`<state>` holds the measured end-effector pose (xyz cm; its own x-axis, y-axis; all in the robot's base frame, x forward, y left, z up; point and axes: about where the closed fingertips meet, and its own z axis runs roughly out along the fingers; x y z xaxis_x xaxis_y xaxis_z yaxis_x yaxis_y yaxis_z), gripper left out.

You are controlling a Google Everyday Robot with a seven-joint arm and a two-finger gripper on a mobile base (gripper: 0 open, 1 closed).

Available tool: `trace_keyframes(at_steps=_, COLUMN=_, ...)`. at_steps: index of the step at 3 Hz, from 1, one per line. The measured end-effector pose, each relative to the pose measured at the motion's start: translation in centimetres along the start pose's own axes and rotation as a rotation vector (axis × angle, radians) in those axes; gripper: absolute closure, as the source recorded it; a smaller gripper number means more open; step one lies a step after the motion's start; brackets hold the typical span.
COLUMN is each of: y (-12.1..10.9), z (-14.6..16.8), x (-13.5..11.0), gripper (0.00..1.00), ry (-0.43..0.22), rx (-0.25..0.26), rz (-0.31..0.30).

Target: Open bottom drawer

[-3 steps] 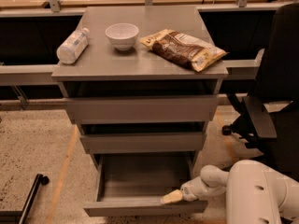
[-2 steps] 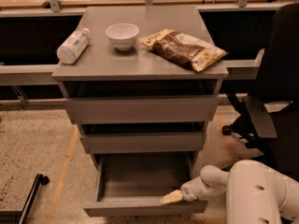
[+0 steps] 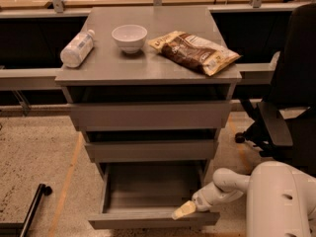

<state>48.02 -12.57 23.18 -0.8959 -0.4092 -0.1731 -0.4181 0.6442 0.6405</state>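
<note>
The bottom drawer (image 3: pixel 148 220) of the grey cabinet is pulled out, its grey tray body showing empty. Its slim flat front runs along the bottom of the camera view. My gripper (image 3: pixel 183 211) sits at the right part of the drawer's front edge, its pale tip resting on or just over the top of the front panel. The white arm (image 3: pixel 227 184) reaches in from the lower right. The mid-sized drawer (image 3: pixel 150 149) and the widest top drawer (image 3: pixel 149 115) above are pushed in further.
On the cabinet top (image 3: pixel 103 68) lie a plastic bottle (image 3: pixel 76 48), a white bowl (image 3: pixel 129 37) and a brown snack bag (image 3: pixel 195 51). A black office chair (image 3: pixel 291 107) stands at the right. A black pole (image 3: pixel 32 209) lies on the floor at the lower left.
</note>
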Motion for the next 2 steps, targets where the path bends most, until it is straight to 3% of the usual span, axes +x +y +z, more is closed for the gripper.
trace_keyframes(at_steps=2, y=0.2, z=1.1, x=2.9, gripper=0.0, ry=0.093, rx=-0.089, rz=0.071)
